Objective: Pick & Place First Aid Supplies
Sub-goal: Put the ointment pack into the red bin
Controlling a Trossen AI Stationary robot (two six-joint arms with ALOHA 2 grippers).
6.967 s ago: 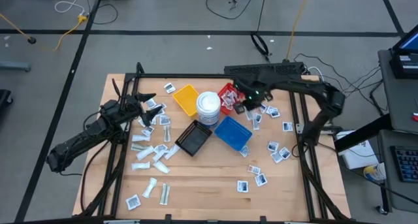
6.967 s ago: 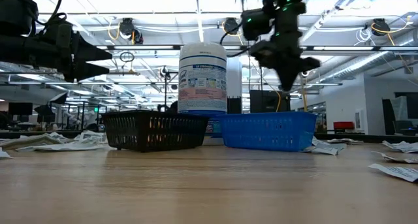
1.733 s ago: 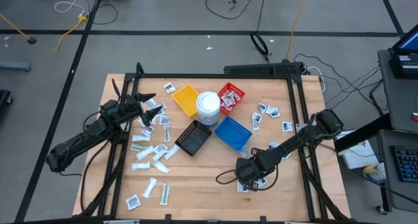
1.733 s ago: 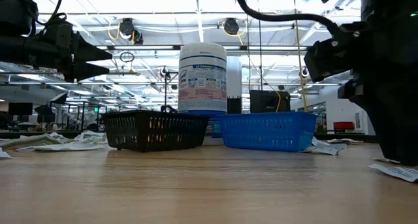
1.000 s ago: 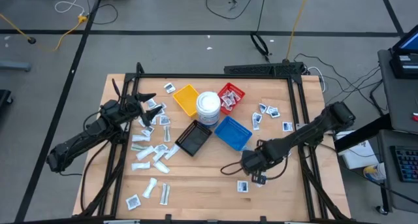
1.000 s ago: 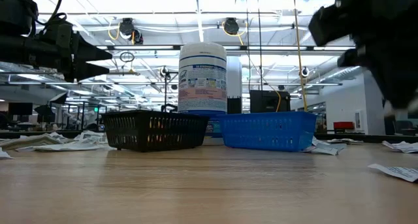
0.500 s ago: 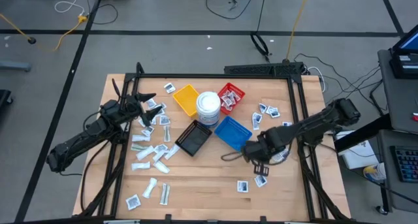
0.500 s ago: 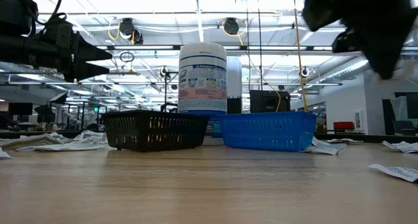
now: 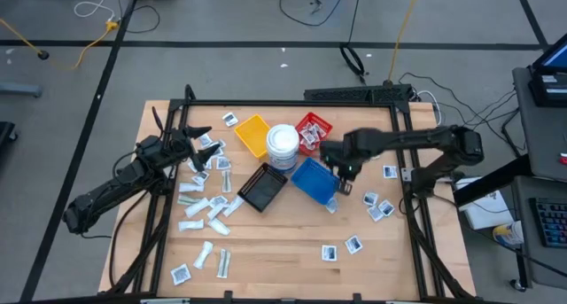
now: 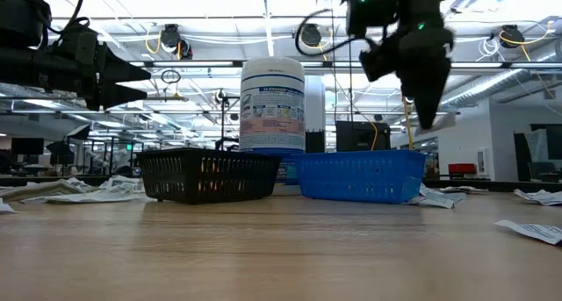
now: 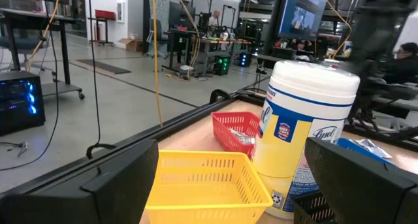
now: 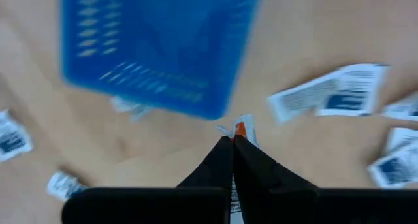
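My right claw (image 9: pixel 344 175) has swung up from the surface's near edge, pinched tight on a packet (image 12: pixel 243 129), now beside the blue tray (image 9: pixel 315 181): drop-off looks close. My left claw (image 9: pixel 197 144) waits wide.

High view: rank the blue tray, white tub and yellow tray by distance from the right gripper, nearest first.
1. blue tray, right beside the right gripper, on its left.
2. white tub, at table centre.
3. yellow tray, left of the tub.
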